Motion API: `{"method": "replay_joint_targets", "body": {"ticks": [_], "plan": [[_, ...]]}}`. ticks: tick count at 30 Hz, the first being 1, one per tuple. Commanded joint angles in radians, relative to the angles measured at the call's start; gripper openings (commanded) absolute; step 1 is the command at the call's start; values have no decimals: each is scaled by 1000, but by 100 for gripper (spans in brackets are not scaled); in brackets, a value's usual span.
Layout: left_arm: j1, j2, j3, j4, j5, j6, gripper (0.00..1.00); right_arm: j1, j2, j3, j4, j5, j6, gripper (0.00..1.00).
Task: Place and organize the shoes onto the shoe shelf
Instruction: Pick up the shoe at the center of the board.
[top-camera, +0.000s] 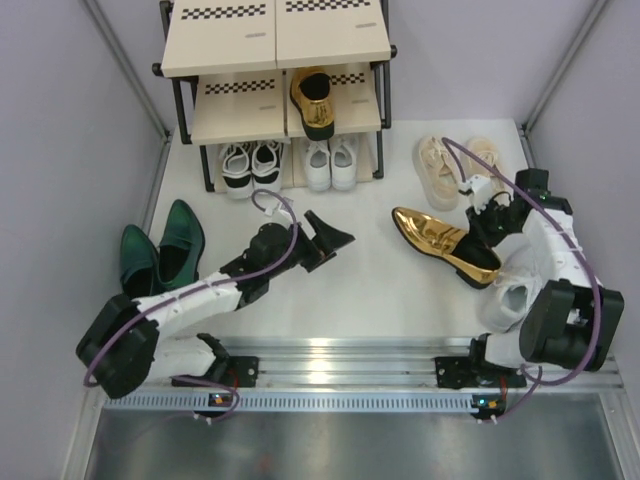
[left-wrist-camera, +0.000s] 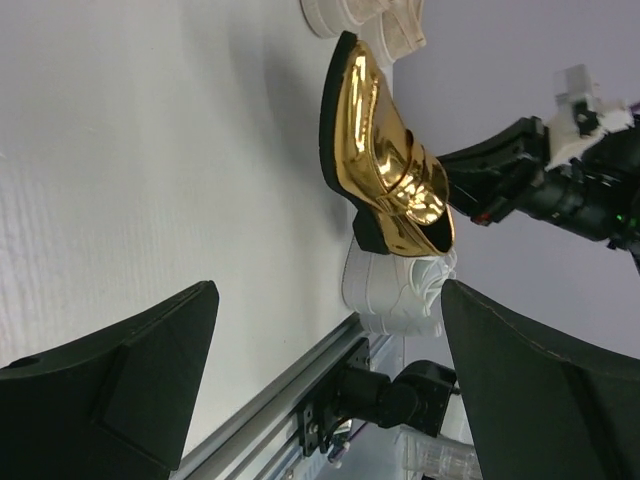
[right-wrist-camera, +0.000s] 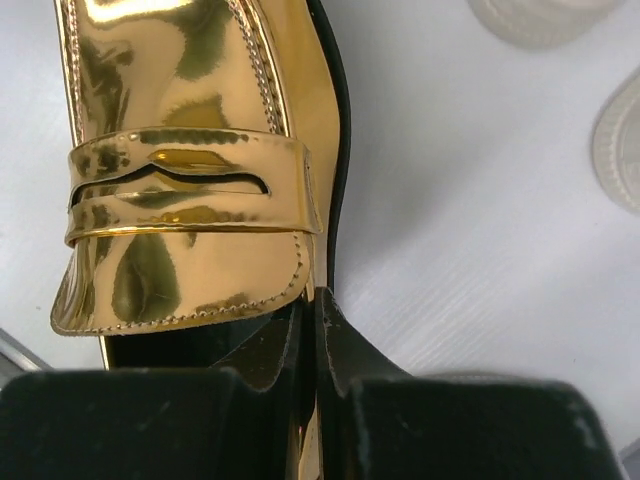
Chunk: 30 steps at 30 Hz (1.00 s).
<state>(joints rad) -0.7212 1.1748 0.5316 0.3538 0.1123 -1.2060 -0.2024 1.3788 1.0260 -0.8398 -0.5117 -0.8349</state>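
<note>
Gold loafer held up above the counter, right of centre, toe towards the shoe shelf and the left, heel towards the right edge. The right pincer is closed narrow on the thin side wall of the shoe's opening, just behind the saddle strap, with one finger inside and one outside. The sole has left the counter.

Handling, as judged: the mirror-finish upper looks stiff and slippery, so flat faces offer poor purchase. The rim of the opening is the sound place to take hold, since it is thin enough to pinch and firm enough not to fold. The block heel probably carries most of the weight. A one-sided hold near it may therefore let the toe swing or droop, and the shoe could slide between the pads if carried fast.

Its mate, the second gold loafer, stands on the right half of the shelf's middle tier. The place beside it is the likely goal.

On the lowest tier stand the black-and-white sneakers and the white lace-ups. The beige sneakers lie near the far right corner of the counter, and the green loafers by the left edge. A chunky white sneaker sits under the right arm.

The left pincer hangs wide apart over mid-counter, holding nothing.
</note>
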Motion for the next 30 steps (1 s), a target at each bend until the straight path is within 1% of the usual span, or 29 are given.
{"method": "replay_joint_targets", "body": {"ticks": [1, 2, 3, 6, 9, 11, 13, 14, 16, 17, 18, 19, 20, 21, 22, 24, 25, 26, 27, 28, 29, 30], "plan": [[-32, 118, 117, 166, -30, -59, 98, 96, -96, 80, -67, -159, 63, 0], [-44, 173, 160, 178, -31, -61, 98, 125, -104, 82, -70, -162, 74, 0], [-52, 196, 185, 182, -30, -52, 98, 183, -113, 82, -73, -171, 101, 0], [-72, 266, 255, 180, -22, -18, 98, 285, -121, 97, -87, -221, 147, 0], [-76, 289, 275, 180, -17, -4, 98, 331, -129, 120, -93, -264, 169, 0], [-75, 292, 277, 180, -22, -3, 94, 353, -129, 128, -93, -274, 175, 0], [-76, 292, 278, 180, -19, -3, 88, 374, -129, 129, -76, -290, 195, 0], [-75, 290, 278, 180, -16, -3, 78, 379, -129, 128, -64, -292, 209, 0], [-73, 287, 274, 182, -2, 0, 67, 391, -127, 128, -35, -286, 243, 0], [-73, 281, 271, 182, 3, 0, 58, 390, -124, 128, -21, -281, 255, 0], [-73, 278, 265, 186, 6, 3, 52, 391, -121, 128, -7, -275, 275, 0], [-72, 272, 249, 200, 6, 3, 44, 393, -119, 129, -5, -275, 278, 0], [-70, 260, 240, 203, 6, 3, 18, 391, -118, 129, -2, -277, 280, 0], [-67, 252, 232, 201, -2, -9, 9, 393, -116, 131, -2, -280, 280, 0], [-60, 235, 213, 203, -6, -13, 2, 394, -116, 131, -4, -286, 278, 0], [-50, 217, 186, 221, -19, -38, 0, 402, -119, 129, -15, -313, 251, 2], [-44, 204, 171, 234, -14, -58, 0, 403, -122, 131, -31, -326, 232, 7], [-18, 183, 131, 250, -4, -85, 0, 406, -124, 131, -39, -335, 212, 16], [0, 169, 110, 279, 3, -149, 0, 412, -129, 132, -42, -341, 185, 42], [20, 155, 87, 293, 22, -183, 0, 414, -133, 137, -39, -343, 180, 55], [63, 126, 61, 304, 30, -213, 0, 413, -136, 144, -36, -346, 168, 64], [83, 111, 21, 318, 39, -249, 0, 411, -145, 152, -30, -356, 166, 77]]}}
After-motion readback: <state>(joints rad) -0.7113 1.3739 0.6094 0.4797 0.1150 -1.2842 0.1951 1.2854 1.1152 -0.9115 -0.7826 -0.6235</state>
